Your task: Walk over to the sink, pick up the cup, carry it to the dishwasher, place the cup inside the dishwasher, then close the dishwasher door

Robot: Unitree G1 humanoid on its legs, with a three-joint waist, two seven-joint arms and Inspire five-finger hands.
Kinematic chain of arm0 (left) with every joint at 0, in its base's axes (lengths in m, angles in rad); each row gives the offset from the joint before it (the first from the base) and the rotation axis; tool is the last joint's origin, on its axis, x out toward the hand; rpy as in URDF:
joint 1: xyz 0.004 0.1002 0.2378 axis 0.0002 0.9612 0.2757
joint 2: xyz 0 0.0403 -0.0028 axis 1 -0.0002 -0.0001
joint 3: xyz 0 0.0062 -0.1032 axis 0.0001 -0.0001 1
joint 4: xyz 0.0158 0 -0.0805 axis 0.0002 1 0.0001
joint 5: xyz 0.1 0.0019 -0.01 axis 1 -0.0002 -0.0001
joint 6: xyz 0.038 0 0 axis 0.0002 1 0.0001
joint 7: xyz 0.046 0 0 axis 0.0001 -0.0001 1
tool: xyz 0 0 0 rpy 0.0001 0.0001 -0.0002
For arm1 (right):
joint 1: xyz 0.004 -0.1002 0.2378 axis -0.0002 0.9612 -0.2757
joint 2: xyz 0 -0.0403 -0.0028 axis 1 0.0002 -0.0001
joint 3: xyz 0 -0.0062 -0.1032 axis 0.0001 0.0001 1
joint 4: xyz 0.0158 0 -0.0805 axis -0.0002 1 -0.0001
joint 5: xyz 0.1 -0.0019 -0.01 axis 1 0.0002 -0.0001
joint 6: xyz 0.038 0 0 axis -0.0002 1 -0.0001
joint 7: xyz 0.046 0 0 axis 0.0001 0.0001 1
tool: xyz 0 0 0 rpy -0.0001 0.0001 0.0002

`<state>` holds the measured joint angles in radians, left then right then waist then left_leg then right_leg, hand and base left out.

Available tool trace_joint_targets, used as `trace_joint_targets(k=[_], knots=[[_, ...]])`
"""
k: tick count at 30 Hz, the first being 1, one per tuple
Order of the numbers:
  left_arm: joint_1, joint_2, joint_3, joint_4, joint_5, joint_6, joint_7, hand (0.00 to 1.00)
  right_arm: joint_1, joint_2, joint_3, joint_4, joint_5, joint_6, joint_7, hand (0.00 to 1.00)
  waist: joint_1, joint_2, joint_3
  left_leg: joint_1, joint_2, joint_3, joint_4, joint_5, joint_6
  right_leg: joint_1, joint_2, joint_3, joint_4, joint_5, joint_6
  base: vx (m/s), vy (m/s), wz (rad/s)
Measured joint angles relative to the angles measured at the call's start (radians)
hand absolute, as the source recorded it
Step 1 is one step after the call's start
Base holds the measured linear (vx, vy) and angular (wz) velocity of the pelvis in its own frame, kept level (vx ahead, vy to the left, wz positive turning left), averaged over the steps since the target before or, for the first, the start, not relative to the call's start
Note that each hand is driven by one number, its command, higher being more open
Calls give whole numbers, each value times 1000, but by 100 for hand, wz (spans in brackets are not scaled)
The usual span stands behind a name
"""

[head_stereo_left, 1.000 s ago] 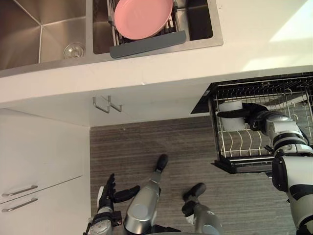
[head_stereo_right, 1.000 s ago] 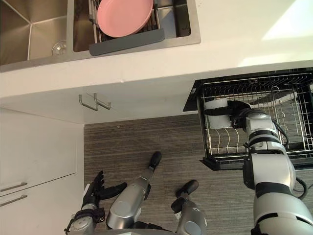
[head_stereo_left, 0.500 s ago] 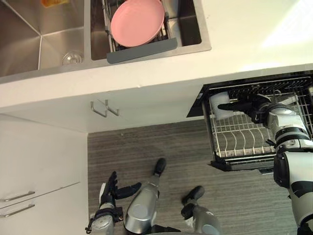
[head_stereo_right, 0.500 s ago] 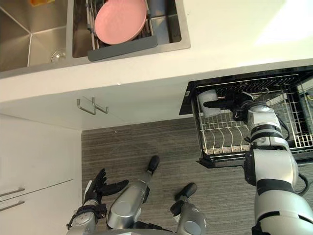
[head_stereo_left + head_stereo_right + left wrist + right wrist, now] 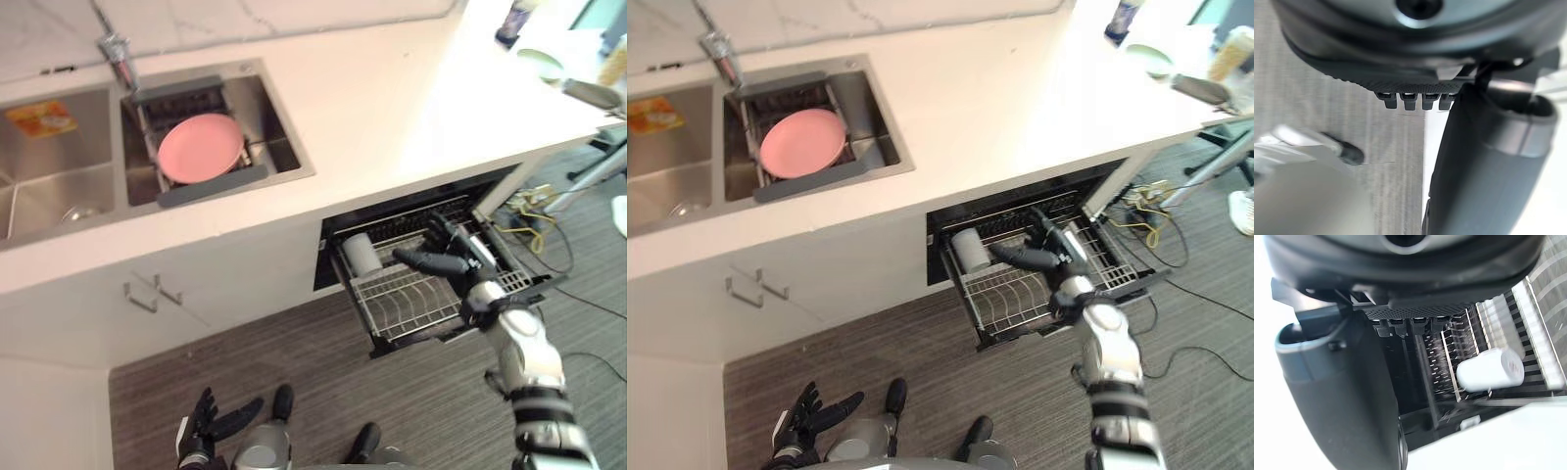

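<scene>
Cup (image 5: 360,253) lies on its side in the left end of the pulled-out dishwasher rack (image 5: 411,305), free of both hands. Left hand (image 5: 199,436), fingers spread, hangs low over the floor (image 5: 323,362), partly cut off. Right hand (image 5: 449,260), splayed and empty, hovers just right of the cup.

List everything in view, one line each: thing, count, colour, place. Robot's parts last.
counter: one, white, along the wall
sink: one, steel, two basins, in the counter
faucet: one, metal, behind the sink
plate: one, pink, in the sink's drainer
dishwasher rack: one, wire, pulled out under the counter
cup: one, white, at the rack's left end
bowl: one, pale, counter's far right corner
floor: one, grey striped, below
right hand: one, dark, open, over the rack beside the cup
left hand: one, dark, open, low over the floor
</scene>
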<state>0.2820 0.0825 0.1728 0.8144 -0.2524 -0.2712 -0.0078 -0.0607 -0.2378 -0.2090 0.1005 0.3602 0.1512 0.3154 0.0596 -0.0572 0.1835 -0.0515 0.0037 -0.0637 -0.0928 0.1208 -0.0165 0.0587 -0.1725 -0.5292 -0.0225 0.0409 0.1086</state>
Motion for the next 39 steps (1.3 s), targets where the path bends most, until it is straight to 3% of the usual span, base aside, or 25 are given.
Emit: trace_joint_targets(k=[3,4,9,13,16,18,19,20,21,25,28,29,30,31,32,33,34,37,39], knots=[[19,-18,33,20,-1,-15,32,100,127,117,-12,-150,41,-60,61,100,-16,-1,-28,27,15,47,0,-17,-6,1,7,50,-1,-2,-5,2,-28,-48],[30,-25,45,27,-1,-16,49,100,155,142,-9,-191,43,-108,85,100,-28,3,-39,43,20,63,0,-21,-9,8,15,67,-2,-2,-6,6,-35,-44],[56,-38,66,48,-2,-28,102,100,153,146,4,-215,64,-202,117,100,-28,8,-54,91,34,96,1,-34,-17,42,24,102,-4,-4,-10,-23,-29,-23],[63,-65,118,46,29,-28,157,100,158,147,24,-307,91,-258,88,100,-28,24,-64,9,36,35,10,-24,-23,26,33,2,-13,-10,-11,-39,-43,62],[63,-77,173,65,30,-21,156,100,146,137,17,-327,91,-310,51,100,-19,35,-72,-33,69,164,3,-34,-8,31,36,-102,-26,-6,-19,3,-34,104],[57,-98,258,120,7,-14,154,100,126,111,-10,-327,92,-324,30,100,-19,40,-76,-37,87,352,18,-69,53,70,8,-198,-46,-6,-11,93,68,125],[58,-106,273,132,18,-14,155,100,125,104,-23,-326,94,-329,24,100,-19,48,-75,-36,94,391,27,-68,56,82,4,-219,-43,-11,-2,108,116,114],[80,-129,281,135,53,-15,160,100,125,85,-45,-325,120,-331,11,100,-19,76,-78,-27,101,413,28,-28,38,108,0,-257,-27,-25,17,97,127,91],[112,-151,275,135,95,-16,175,100,127,79,-63,-321,142,-337,4,100,-18,97,-90,-5,94,390,3,33,-1,135,-4,-281,-20,-36,34,106,132,83],[127,-157,229,132,177,5,189,100,126,112,-78,-319,167,-391,-26,100,-20,99,-94,3,41,349,1,21,16,152,-76,-296,53,-60,55,99,169,47],[104,-136,193,132,194,7,183,100,134,135,-78,-319,167,-392,-56,100,-29,100,-94,13,18,327,1,-6,41,110,-157,-274,225,-76,32,90,200,21],[96,-117,173,132,196,9,173,100,136,145,-78,-319,167,-393,-60,100,-38,94,-91,18,5,313,1,-16,54,74,-204,-243,339,-85,-14,89,162,33],[80,-105,157,131,192,15,171,100,141,149,-77,-319,167,-394,-63,100,-48,94,-91,22,-1,298,3,-23,66,20,-229,-155,448,-80,-95,94,165,40],[70,-100,148,130,190,18,171,100,146,153,-75,-319,165,-394,-63,100,-53,97,-92,23,-2,282,3,-25,73,-2,-224,-78,481,-93,-98,79,121,58],[49,-88,131,130,183,26,171,100,159,160,-72,-323,165,-394,-63,100,-71,91,-88,22,-1,245,3,-23,81,-18,-178,33,494,-138,-73,72,53,96],[23,-64,114,127,173,31,169,100,183,163,-66,-337,164,-394,-71,100,-87,78,-79,26,-1,196,4,-21,84,-25,-89,158,472,-197,-41,110,15,126],[6,-42,102,129,176,41,160,100,213,162,-61,-364,165,-394,-86,100,-91,67,-82,32,-4,158,3,-21,83,-36,0,254,416,-243,-33,112,-9,103],[6,-27,94,138,176,50,158,100,218,157,-62,-424,173,-396,-85,100,-93,44,-89,50,-27,140,3,-30,78,-103,56,321,377,-252,-41,106,-34,36],[10,-11,92,145,177,50,156,100,219,151,-66,-450,194,-413,-78,100,-103,21,-87,67,-57,128,5,-29,67,-111,45,356,299,-205,-60,102,-51,27]])
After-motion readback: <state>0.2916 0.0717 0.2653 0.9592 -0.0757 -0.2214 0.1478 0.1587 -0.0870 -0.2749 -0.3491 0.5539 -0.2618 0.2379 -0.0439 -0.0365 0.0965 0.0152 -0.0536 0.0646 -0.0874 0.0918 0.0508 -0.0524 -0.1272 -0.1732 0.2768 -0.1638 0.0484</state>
